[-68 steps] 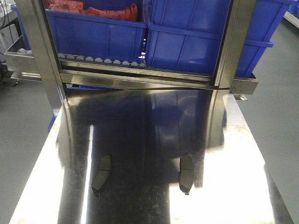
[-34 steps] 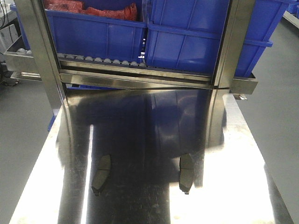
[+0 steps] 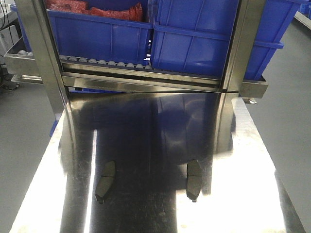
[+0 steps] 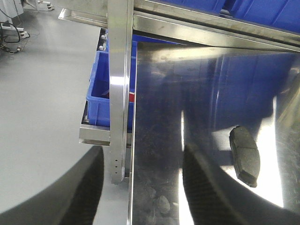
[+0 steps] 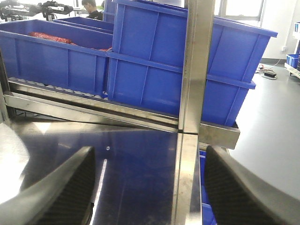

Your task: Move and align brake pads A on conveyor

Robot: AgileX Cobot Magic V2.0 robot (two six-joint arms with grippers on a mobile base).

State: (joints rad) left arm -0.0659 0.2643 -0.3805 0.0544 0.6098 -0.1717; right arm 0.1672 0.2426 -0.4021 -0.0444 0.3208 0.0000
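Surface: bright steel table point(image 3: 160, 213), full of glare and blue reflections
Backdrop: blue bins point(image 3: 102, 36) stand side by side on a roller rack point(image 3: 104, 62) at the table's far end; the left-hand one holds something red point(image 3: 97, 9)
Posts: steel posts point(image 3: 41, 58) rise at the table's two far corners, in front of the bins
Floor: grey floor point(image 3: 24, 145) on both sides of the table
Left pad: the left pad point(image 3: 105, 180) lies flat on the table, left of the middle and towards my end, its long side running roughly away from me and a little slanted
Right pad: the right pad point(image 3: 194, 180) lies flat on the table, right of the middle, about level with the left pad and well apart from it, lying much the same way
Contact: neither pad is touched by anything but the table
Left gripper: my left gripper point(image 4: 143, 161) has its jaws spread apart with nothing between them; its carbon-weave fingers point(image 4: 61, 197) frame the table's left edge and the foot of the left post
Left wrist view: the left pad point(image 4: 244, 154) shows on the table to the right of my right-hand finger, near it but apart
Lower bin: another blue bin point(image 4: 101, 93) sits lower down, outside the left post
Right gripper: my right gripper point(image 5: 149, 178) is also spread wide and empty; its fingers point(image 5: 243, 192) flank the right post, with the bins beyond
Far off: a person point(image 5: 91, 4) shows behind the bins, head and shoulders only
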